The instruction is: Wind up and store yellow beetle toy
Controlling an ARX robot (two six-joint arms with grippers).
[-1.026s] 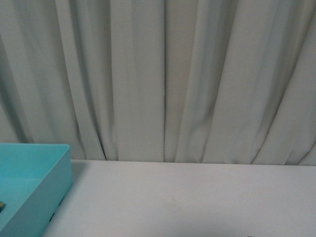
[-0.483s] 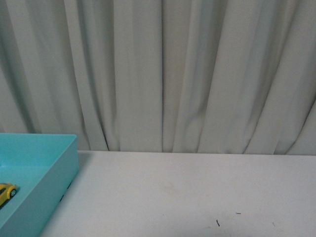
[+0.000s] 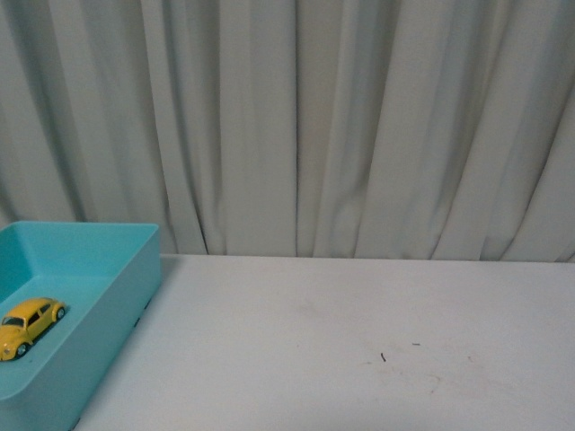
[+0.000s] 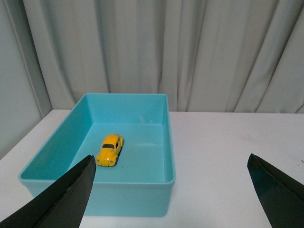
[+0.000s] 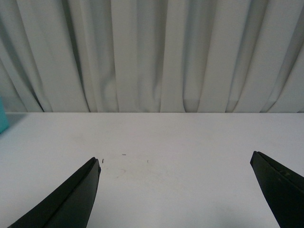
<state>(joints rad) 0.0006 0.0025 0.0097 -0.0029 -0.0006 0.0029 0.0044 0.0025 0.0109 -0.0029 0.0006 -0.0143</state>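
The yellow beetle toy (image 3: pixel 30 325) (image 4: pixel 110 149) rests on its wheels on the floor of a turquoise bin (image 3: pixel 135 269) (image 4: pixel 168 137) at the table's left side. My left gripper (image 4: pixel 171 166) hovers above and short of the bin, open, its two dark fingers (image 4: pixel 61 199) spread wide with nothing between them. Over bare white tabletop, my right gripper (image 5: pixel 175 164) is open too, and it holds nothing. Neither arm shows in the front view.
A white table (image 3: pixel 359 341) runs rightwards from the bin, carrying a few small dark specks (image 3: pixel 383 356) (image 5: pixel 102 160). Grey pleated curtains (image 3: pixel 296 126) close off the far edge. A sliver of the bin (image 5: pixel 2 121) shows in the right wrist view.
The front view has drawn back: the bin and table edge sit higher and further right in frame, and the yellow toy has come fully into sight inside the bin.
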